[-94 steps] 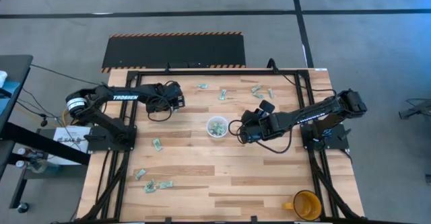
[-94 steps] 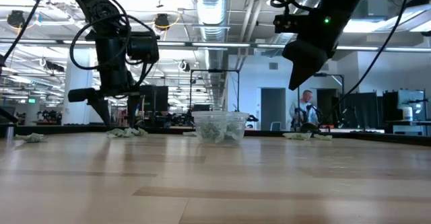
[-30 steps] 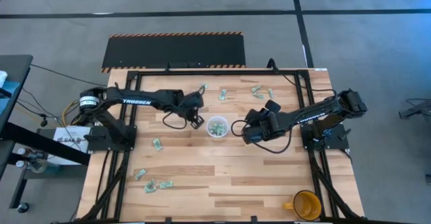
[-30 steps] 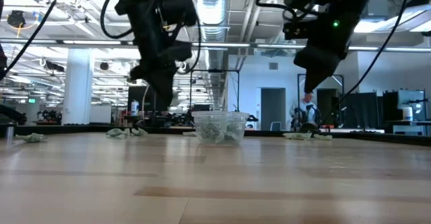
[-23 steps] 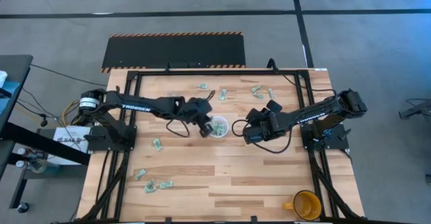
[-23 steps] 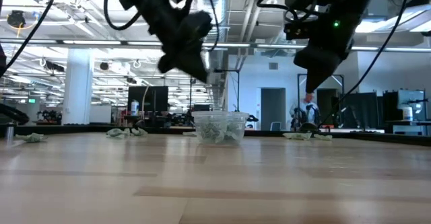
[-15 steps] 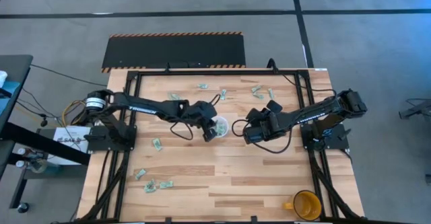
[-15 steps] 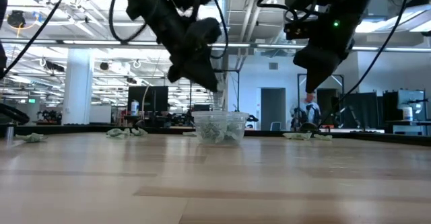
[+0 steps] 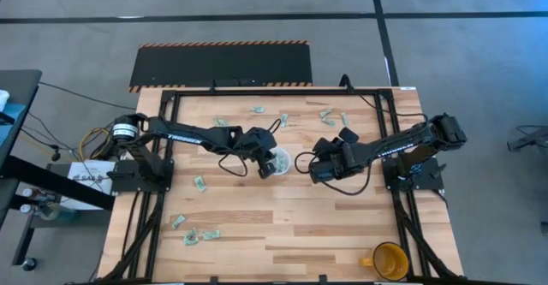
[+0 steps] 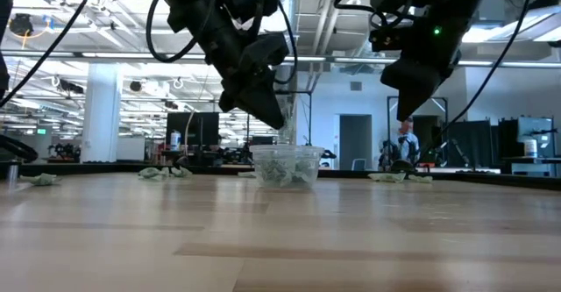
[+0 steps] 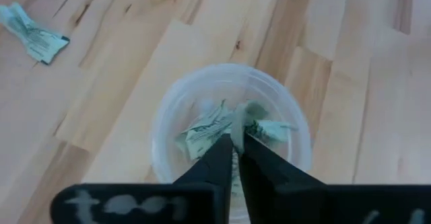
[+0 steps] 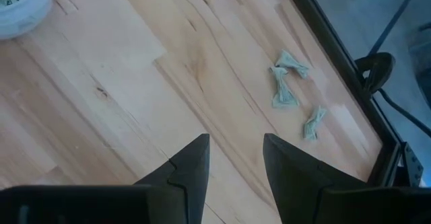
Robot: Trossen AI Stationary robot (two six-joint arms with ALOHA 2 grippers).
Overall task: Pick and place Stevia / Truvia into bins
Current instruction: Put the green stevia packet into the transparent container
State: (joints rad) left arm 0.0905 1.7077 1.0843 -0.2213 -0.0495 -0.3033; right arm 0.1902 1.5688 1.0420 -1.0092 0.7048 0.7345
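The clear plastic cup [image 9: 276, 160] stands mid-table with several pale green sachets [image 11: 202, 133] inside. My left gripper [image 9: 267, 167] hangs over the cup's mouth [image 11: 229, 83], shut on one sachet [image 11: 244, 113]. In the low view its tip [image 10: 279, 121] is just above the rim [image 10: 287, 150]. My right gripper [image 9: 313, 169] hovers open to the right of the cup over bare wood [image 12: 236, 150]. Loose sachets lie flat on the table at the far side [image 9: 282, 120] and near left [image 9: 201, 235]. My left gripper pinches a sachet between its two fingertips; a crumpled end [image 11: 241, 120] sticks out beyond them. The fingers slant down from above, coming from the table's left. The sachet is lifted clear, hanging over the cup's mouth above the ones inside.
A yellow-orange mug [image 9: 390, 259] stands at the near right corner. Three sachets [image 12: 286, 83] lie near the table's dark frame rail [image 12: 337, 56] by my right gripper. More sachets lie at the left [image 9: 199, 183] and far right [image 9: 325, 114].
My left gripper has swung toward the table's right from beside the cup to over its mouth, tipping downward and rising higher above the table, with the sachet still between its fingers. The right arm has kept still.
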